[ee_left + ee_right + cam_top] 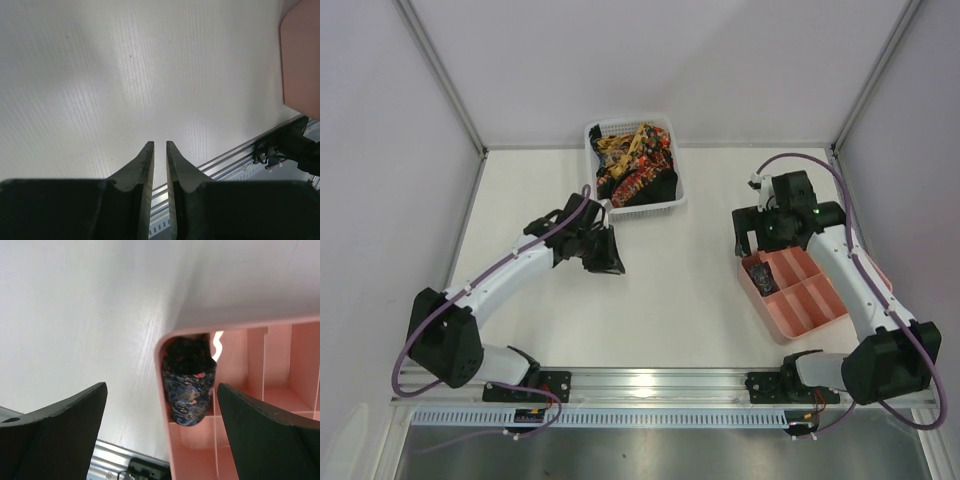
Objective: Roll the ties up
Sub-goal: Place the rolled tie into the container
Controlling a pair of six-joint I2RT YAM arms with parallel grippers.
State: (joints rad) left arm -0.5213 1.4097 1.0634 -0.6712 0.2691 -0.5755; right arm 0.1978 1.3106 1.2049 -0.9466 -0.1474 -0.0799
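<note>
White table [680,270] and pale walls frame both arms. At the far edge, the basket [592,150] holds a heap of patterned ties [632,160].

The right gripper [161,385] is spread wide over the corner of the pink tray [295,385]. One finger [75,430] hangs outside the rim over the table and the other [265,435] over the compartments. Neither touches anything. Between them, one rolled tie [189,385] stands on end in the corner compartment, dark with a fine pattern. From above, that tie [760,275] sits in the tray's [817,300] corner nearest the right gripper [752,240].

The left gripper [608,258] sits just near of the basket. Its wrist view shows the left gripper [160,145] pinched almost closed. Only a thin slit of bare table shows between its fingers [142,170], and no fabric shows in it.
</note>
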